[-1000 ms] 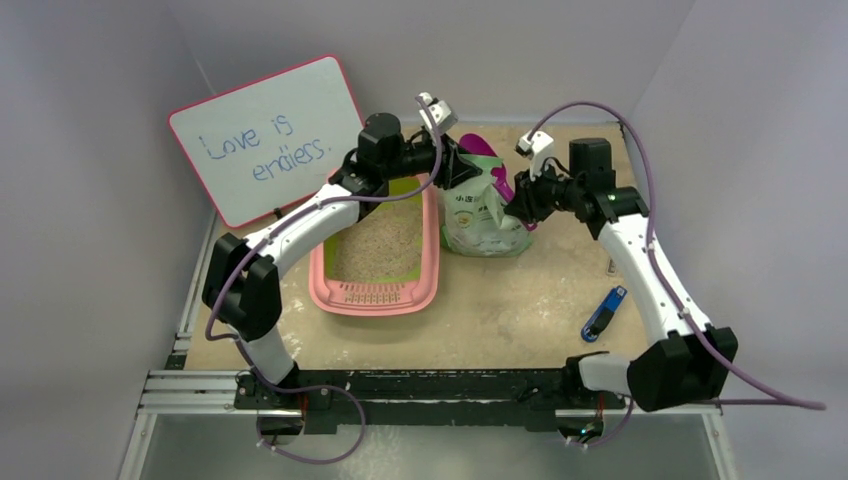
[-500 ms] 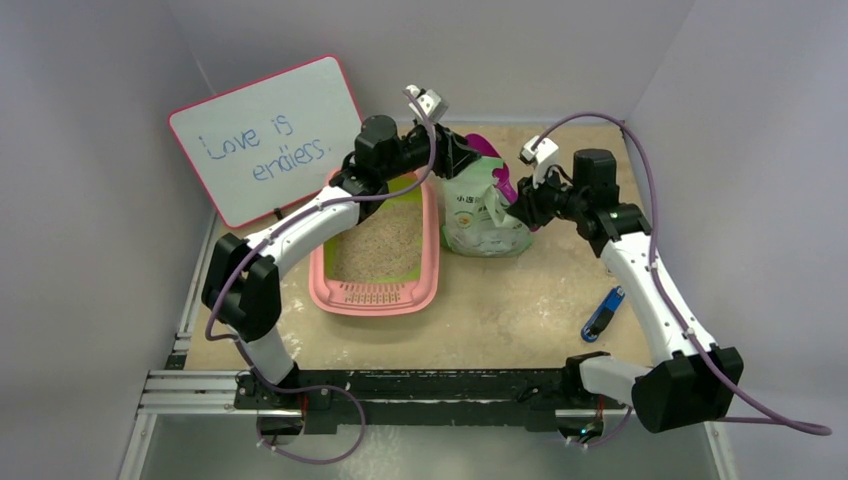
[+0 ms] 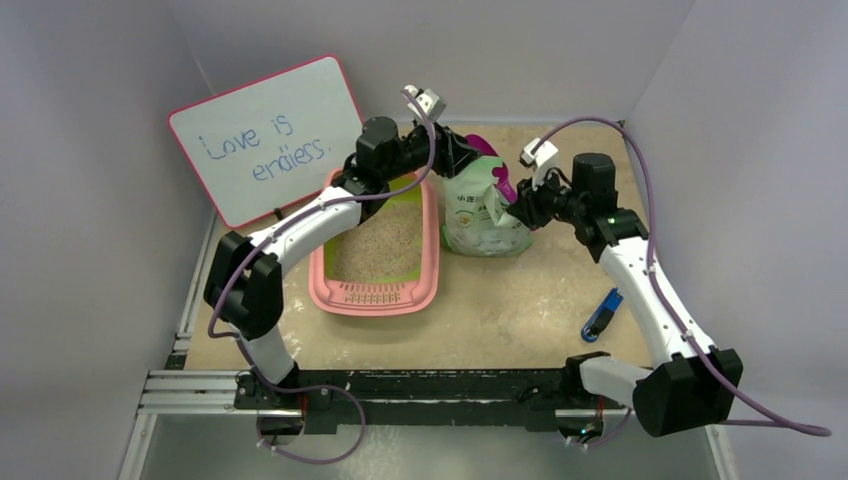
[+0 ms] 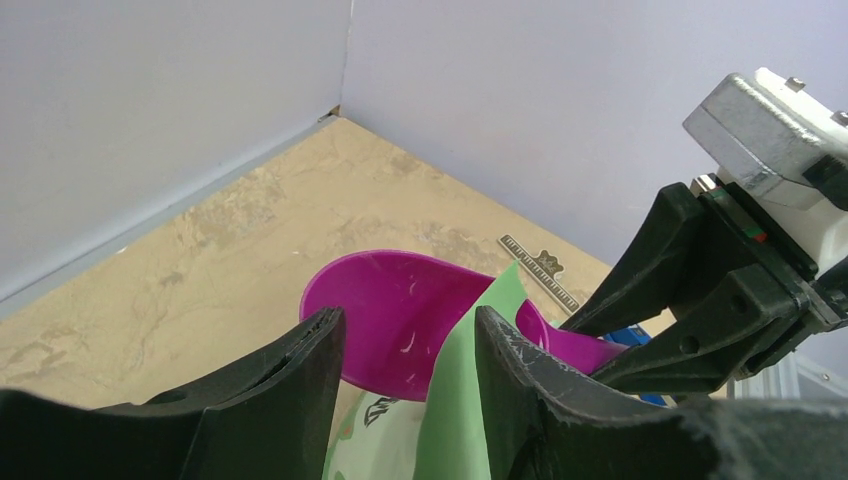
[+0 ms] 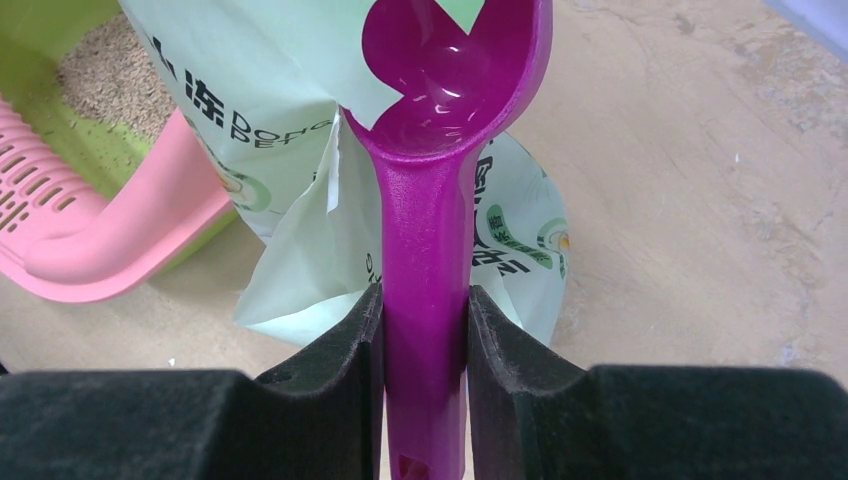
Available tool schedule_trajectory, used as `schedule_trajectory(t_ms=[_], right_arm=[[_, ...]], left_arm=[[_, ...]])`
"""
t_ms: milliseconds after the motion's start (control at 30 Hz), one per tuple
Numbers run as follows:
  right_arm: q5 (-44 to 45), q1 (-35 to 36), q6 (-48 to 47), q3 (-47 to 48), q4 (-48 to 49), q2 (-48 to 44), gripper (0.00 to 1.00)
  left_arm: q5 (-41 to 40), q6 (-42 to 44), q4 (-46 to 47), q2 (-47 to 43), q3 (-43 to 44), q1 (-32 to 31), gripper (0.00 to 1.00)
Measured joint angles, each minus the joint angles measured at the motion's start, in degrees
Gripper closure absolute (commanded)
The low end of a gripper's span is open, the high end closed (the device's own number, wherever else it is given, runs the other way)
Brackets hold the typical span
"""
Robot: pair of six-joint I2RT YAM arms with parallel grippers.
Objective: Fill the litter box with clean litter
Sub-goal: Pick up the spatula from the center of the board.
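Right pincer [image 5: 423, 292] is clamped tight on the handle of the glossy magenta plastic scoop [image 5: 425, 200], whose bowl pokes into the open top of the pale green printed pouch bag [image 3: 480, 215]. The bowl's inside shows bare, shiny plastic. Over on the other side, the left pincer [image 4: 408, 318] stands at the bag's mouth with its fingers apart, and the bag's light green top edge rises in the gap, not visibly pinched. The rectangular pink plastic litter box [image 3: 375, 300] with its lime-green inner wall sits flat on the tan worktop [image 3: 500, 310], just left of the bag, grille lip towards the arm bases. Beige sandy granules [image 3: 380, 245] cover its floor. A pink-framed whiteboard [image 3: 265, 135] leans at the back left.
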Motion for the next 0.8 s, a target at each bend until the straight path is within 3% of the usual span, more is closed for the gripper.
schedule_trajectory(t_ms=[800], right_arm=[[3.0,0.1,8.0,-8.8,10.6,-6.3,1.00]], left_arm=[[-2.1,-1.2,2.3,0.0,-1.4,0.0,0.49]])
